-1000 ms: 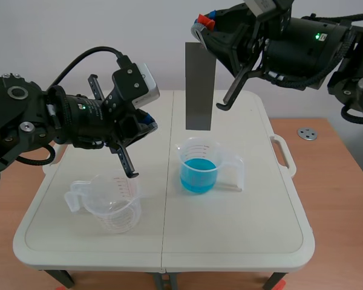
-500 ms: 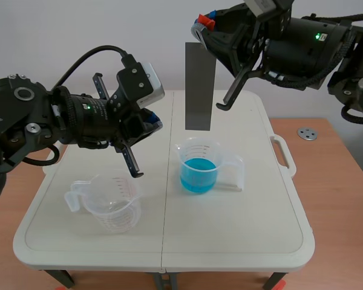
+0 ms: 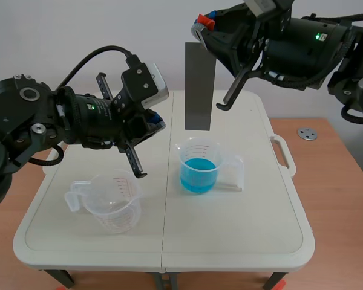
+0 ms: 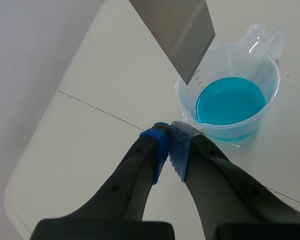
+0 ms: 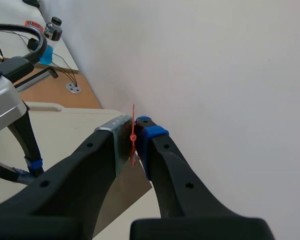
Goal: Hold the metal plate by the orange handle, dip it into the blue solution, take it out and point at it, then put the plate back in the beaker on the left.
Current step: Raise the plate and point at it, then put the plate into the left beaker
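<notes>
Plate hangs upright and clear of the liquid. Its lower edge is just above the rim of the blue beaker, at 12 o'clock from it in the scene view.

On the left of the table, the empty beaker sits at about 8 o'clock from the centre, untouched. Above it, the left gripper has its fingers pressed together on nothing. Its tips aim toward 3 o'clock at the plate's lower half, near it but apart.

Pointing looks to be the step in hand. To do it well, the closed tips should come in level toward the plate's flat face rather than its edge. They should stop just short or touch only lightly, since a push would swing a sheet held only at its top. The arm should also pass above the blue beaker, at 2 o'clock of centre, so the blue solution is not knocked.

On the right, the right gripper is clamped on the orange handle at the plate's top. It should hold steady so drips fall into the beaker.
</notes>
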Available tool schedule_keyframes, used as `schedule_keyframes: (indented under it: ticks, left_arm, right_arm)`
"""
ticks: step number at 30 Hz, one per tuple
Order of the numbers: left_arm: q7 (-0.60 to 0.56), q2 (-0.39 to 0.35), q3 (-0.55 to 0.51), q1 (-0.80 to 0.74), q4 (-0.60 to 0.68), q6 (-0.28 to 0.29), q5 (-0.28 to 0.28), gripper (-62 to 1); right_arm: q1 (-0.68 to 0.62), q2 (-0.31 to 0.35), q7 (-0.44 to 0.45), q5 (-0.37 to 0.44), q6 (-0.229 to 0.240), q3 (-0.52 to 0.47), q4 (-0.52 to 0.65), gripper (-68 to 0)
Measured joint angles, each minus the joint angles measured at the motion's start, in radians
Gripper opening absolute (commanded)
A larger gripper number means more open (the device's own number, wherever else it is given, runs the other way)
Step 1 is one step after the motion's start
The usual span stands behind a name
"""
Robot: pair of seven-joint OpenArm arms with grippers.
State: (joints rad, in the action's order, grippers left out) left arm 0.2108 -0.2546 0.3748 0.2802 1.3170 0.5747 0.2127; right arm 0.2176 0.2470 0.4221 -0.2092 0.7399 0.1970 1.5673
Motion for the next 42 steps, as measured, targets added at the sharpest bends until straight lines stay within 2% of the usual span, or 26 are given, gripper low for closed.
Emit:
schedule_keyframes:
  ticks: [6,9,14,17,25,28,35,42]
  left_arm:
    - [0.005,-0.002,0.0,0.0,0.0,-0.006,-0.001,-59.6]
    - [-0.028,-0.027,0.0,-0.006,0.0,-0.062,-0.024,-59.6]
    - [-0.041,-0.143,-0.005,-0.074,0.034,-0.119,-0.108,-59.6]
    - [-0.089,-0.216,-0.039,-0.156,0.077,-0.146,-0.171,-59.6]
    - [-0.2,-0.377,-0.248,-0.417,0.185,-0.163,-0.341,-59.6]
    - [-0.242,-0.406,-0.336,-0.529,0.191,-0.163,-0.373,-59.6]
    - [-0.363,-0.41,-0.512,-0.795,0.19,-0.163,-0.378,-59.6]
    - [-0.49,-0.41,-0.576,-1.032,0.19,-0.163,-0.378,-59.6]
  right_arm:
    - [0.0,0.0,0.0,0.0,0.0,0.0,0.0,-66.2]
    - [0.0,0.0,0.0,0.0,0.0,0.0,0.0,-66.2]
    - [0.0,0.0,0.0,0.0,0.0,0.0,0.0,-66.2]
    - [0.0,0.0,0.0,0.0,0.0,0.0,0.0,-66.2]
    - [0.0,0.0,0.0,0.0,0.0,0.0,0.0,-66.2]
    - [0.0,0.0,0.0,0.0,0.0,0.0,0.0,-66.2]
    - [0.0,0.0,0.0,0.0,0.0,0.0,0.0,-66.2]
    - [0.0,0.0,0.0,0.0,0.0,0.0,0.0,-66.2]
